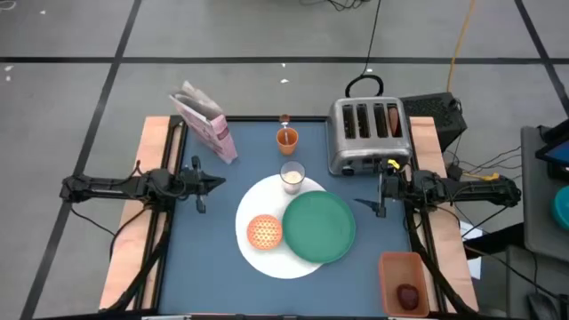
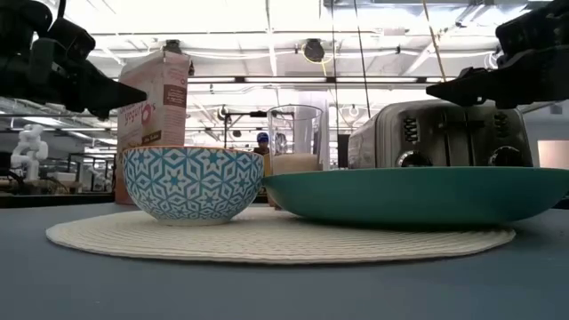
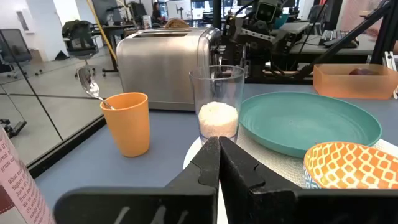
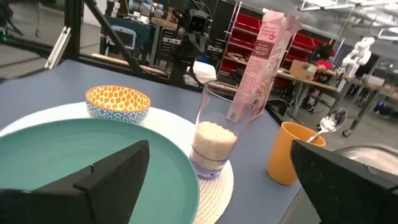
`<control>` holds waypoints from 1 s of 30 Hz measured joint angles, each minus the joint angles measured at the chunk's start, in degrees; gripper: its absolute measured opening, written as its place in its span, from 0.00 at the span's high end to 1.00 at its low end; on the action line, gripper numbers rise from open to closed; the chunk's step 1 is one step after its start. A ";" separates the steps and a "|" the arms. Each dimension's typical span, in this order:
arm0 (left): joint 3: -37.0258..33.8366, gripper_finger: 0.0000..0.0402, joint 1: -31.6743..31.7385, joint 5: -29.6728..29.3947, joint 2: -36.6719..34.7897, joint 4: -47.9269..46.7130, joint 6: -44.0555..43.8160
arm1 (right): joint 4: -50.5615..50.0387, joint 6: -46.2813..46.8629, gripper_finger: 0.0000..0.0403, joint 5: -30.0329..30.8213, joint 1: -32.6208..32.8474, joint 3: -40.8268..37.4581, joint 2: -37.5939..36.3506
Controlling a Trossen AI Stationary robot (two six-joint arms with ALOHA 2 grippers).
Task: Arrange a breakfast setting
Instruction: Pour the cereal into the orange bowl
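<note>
Basically nothing is held yet. The left pincer [image 1: 216, 184] hovers above the bench [image 1: 204, 258] with its fingers pressed together, empty; the right pincer [image 1: 359, 204] hovers on the opposite side, spread wide, also empty.

Just ahead of the left pincer sits the milk glass [image 1: 292, 176] on the rim of the large white round plate [image 1: 271, 255], and beyond the glass, toward the toaster [image 1: 366, 135], the orange cup [image 1: 286, 138] with the spoon [image 3: 91, 88] standing in it. The small orange bowl [image 1: 264, 231] rests on the white plate, off to the pincer's side. Directly in front of the right pincer lies the green plate [image 1: 319, 226], overlapping the white one. Nearer the bench's front edge than that arm, an orange bin [image 1: 402, 281] holds the dark red fruit [image 1: 407, 295]. A brown shape in a toaster slot [image 1: 394, 119] may be the bagel — hard to confirm. The cereal box [image 1: 206, 124] stands clear of both arms.

Likely next step: the left arm takes the glass or cup. Open first, approach low and level, grip the glass below mid-height, keep it upright — it is partly filled and crowds the green plate's edge.
</note>
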 joint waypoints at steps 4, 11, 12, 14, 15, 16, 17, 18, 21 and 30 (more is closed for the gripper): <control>0.00 0.99 0.01 0.00 0.00 -0.02 0.00 | 0.00 3.71 0.05 0.02 0.00 -0.01 0.01; -0.02 0.99 -0.01 0.00 0.00 -0.02 0.00 | 0.00 5.30 0.05 0.02 -0.02 -0.02 0.00; -0.02 0.99 -0.01 0.00 0.00 0.00 0.00 | 0.00 5.30 0.05 0.02 -0.02 0.00 0.00; -0.02 0.99 -0.01 0.01 0.00 -0.02 0.00 | 0.00 5.35 0.05 0.02 -0.01 -0.02 0.00; 0.00 0.99 0.01 0.02 0.00 -0.01 0.00 | 0.00 5.35 0.05 0.02 -0.02 -0.02 0.00; -0.01 0.99 0.01 0.00 0.01 0.00 0.00 | 0.00 5.34 0.05 0.02 -0.02 0.00 0.00; -0.01 0.99 -0.01 0.00 0.00 -0.01 0.00 | 0.00 5.36 0.05 0.02 -0.02 -0.01 0.00; 0.00 0.99 0.01 0.02 0.00 0.00 0.00 | 0.00 5.34 0.05 0.02 -0.02 -0.02 0.00; -0.01 0.99 0.01 0.01 0.00 0.00 0.00 | 0.00 5.36 0.05 0.02 -0.01 0.00 0.01; -0.04 0.99 0.01 -0.07 0.00 0.48 -2.86 | 0.00 5.36 0.05 0.02 0.00 0.00 0.00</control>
